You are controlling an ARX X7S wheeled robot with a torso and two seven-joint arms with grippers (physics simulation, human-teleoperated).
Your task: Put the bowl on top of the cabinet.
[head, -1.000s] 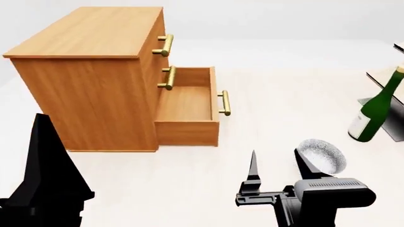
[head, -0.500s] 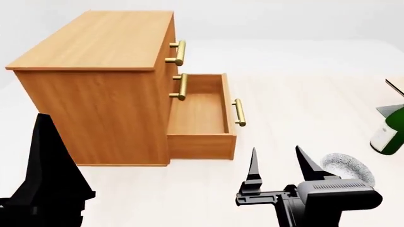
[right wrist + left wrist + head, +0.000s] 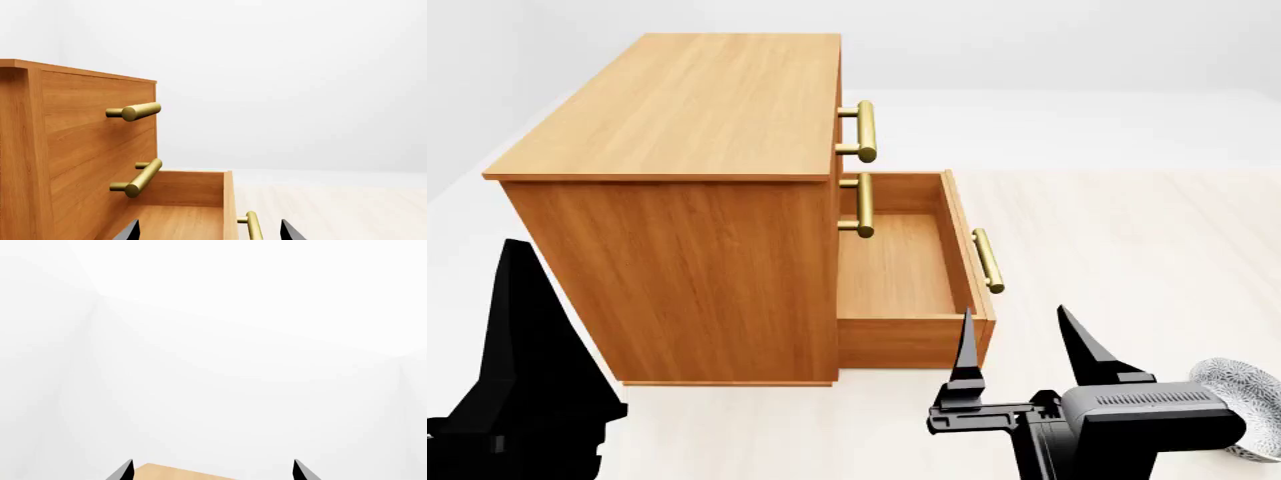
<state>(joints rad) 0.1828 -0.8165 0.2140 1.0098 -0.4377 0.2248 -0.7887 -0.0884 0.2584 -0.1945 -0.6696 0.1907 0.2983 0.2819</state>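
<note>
The cabinet (image 3: 681, 110) is a large orange-brown chest with a flat bare top and gold bar handles; it fills the left and middle of the head view. The right wrist view shows the cabinet (image 3: 80, 145) from its drawer side. The small patterned bowl (image 3: 1248, 390) stands on the floor at the lower right, partly hidden behind my right arm. My right gripper (image 3: 1024, 350) is open and empty, left of the bowl and just before the open drawer; its wrist view shows the right gripper (image 3: 210, 231) facing that drawer. My left gripper (image 3: 521, 300) hangs beside the cabinet's side; the left gripper (image 3: 212, 471) is open and empty.
The lowest drawer (image 3: 894, 270) is pulled out and empty, its gold handle (image 3: 989, 260) sticking out toward my right gripper. Two more handles (image 3: 864, 130) jut from the cabinet front. Pale floor (image 3: 1121, 230) spreads to the right. A strip of pale wood (image 3: 180, 474) shows between my left fingertips.
The view has swung left: the cabinet now sits nearer and more central, the bowl has slid to the lower right corner, and the green bottle has left the view. Both grippers hold their pose.
</note>
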